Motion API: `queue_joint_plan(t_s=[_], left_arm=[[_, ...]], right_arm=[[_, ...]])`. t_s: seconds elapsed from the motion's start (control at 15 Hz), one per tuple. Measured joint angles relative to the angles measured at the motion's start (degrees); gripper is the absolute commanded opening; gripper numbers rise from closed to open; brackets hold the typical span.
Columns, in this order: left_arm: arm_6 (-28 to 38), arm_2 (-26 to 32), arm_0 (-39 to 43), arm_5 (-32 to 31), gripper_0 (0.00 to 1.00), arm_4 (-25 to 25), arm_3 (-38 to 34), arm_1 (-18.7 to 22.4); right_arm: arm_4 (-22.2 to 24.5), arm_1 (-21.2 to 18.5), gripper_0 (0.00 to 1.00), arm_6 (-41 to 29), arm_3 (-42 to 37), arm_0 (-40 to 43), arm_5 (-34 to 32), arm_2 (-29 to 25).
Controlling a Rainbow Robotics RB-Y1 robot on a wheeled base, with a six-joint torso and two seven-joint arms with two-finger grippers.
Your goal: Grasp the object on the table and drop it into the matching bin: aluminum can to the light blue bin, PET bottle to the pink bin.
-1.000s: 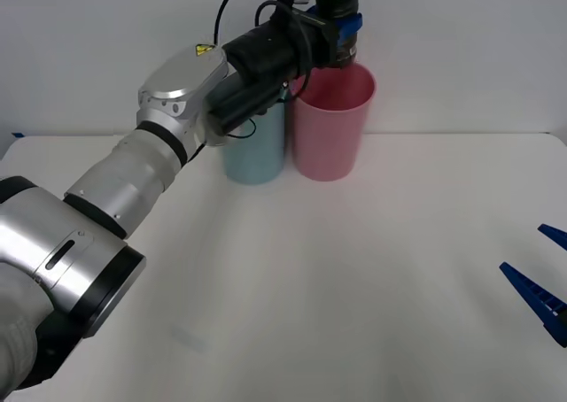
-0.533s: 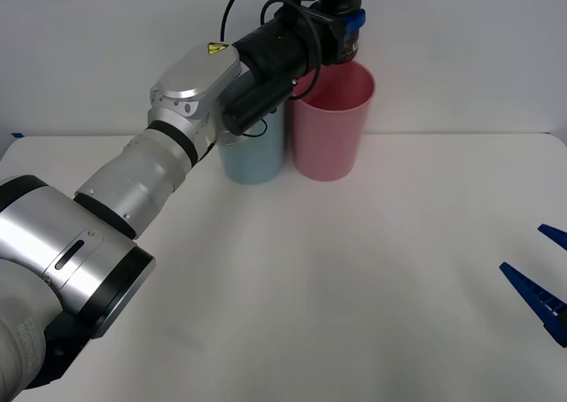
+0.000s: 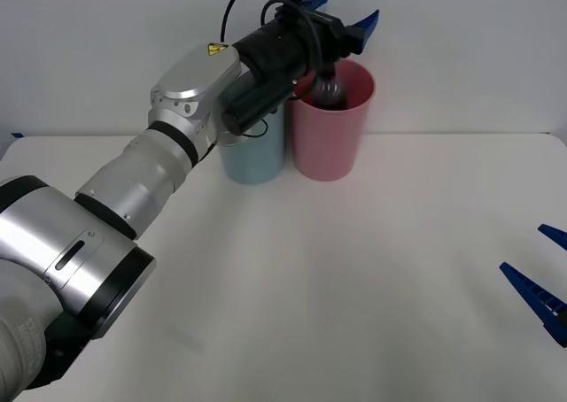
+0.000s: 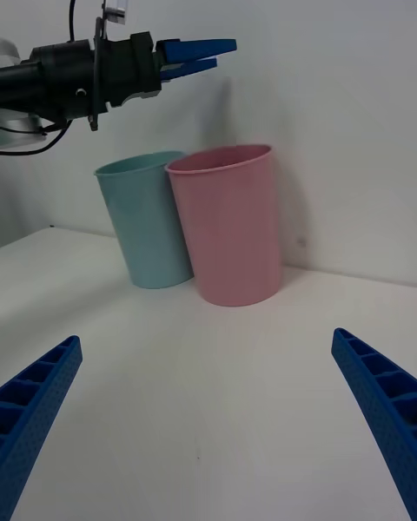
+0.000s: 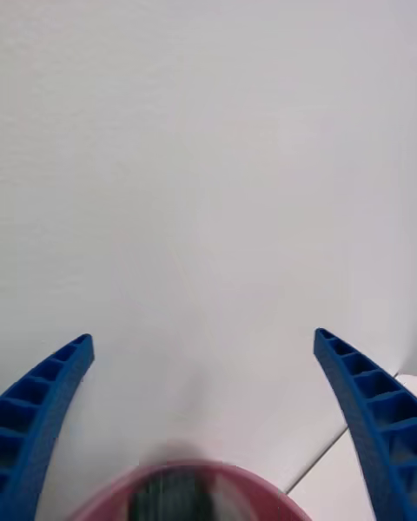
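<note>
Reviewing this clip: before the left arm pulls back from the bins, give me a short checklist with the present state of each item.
1. Left end effector open above the pink bin: ok.
2. PET bottle free of the fingers and inside the pink bin's mouth: ok.
3. Bottle settled at the bottom of the bin: cannot tell.
4. Pink bin and light blue bin both upright on the table: ok.
5. Right end effector open, low at the table's right edge, away from the bins: ok.
</note>
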Motion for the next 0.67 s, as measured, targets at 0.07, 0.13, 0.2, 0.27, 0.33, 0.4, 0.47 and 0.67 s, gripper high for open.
queue_joint_plan(t_s=[0.07, 0.13, 0.2, 0.27, 0.33, 0.4, 0.47, 0.67], left_arm=[[0.0, 0.0, 0.1, -0.2, 1.0, 0.4, 0.0, 0.0], [0.0, 0.0, 0.5, -0.5, 1.0, 0.8, -0.2, 0.1], [-0.1, 0.0, 1.3, -0.8, 1.0, 1.2, -1.0, 0.4], [0.1, 0.0, 2.7, -0.9, 1.0, 1.6, -3.1, 1.0], [0.2, 0.0, 4.9, -0.9, 1.0, 2.0, -6.1, 1.9], [0.4, 0.0, 6.8, -0.9, 1.0, 2.3, -8.5, 2.9], [0.4, 0.0, 8.5, -1.0, 1.0, 2.7, -10.6, 3.9], [0.6, 0.0, 13.5, -1.4, 1.0, 4.5, -16.8, 7.6]], right_arm=[[0.0, 0.0, 1.0, 0.0, 0.0, 0.0, 0.0, 0.0], [0.0, 0.0, 1.0, 0.0, 0.0, 0.0, 0.0, 0.0], [0.0, 0.0, 1.0, 0.0, 0.0, 0.0, 0.0, 0.0], [0.0, 0.0, 1.0, 0.0, 0.0, 0.0, 0.0, 0.0], [0.0, 0.0, 1.0, 0.0, 0.0, 0.0, 0.0, 0.0], [0.0, 0.0, 1.0, 0.0, 0.0, 0.0, 0.0, 0.0], [0.0, 0.0, 1.0, 0.0, 0.0, 0.0, 0.0, 0.0], [0.0, 0.0, 1.0, 0.0, 0.0, 0.0, 0.0, 0.0]])
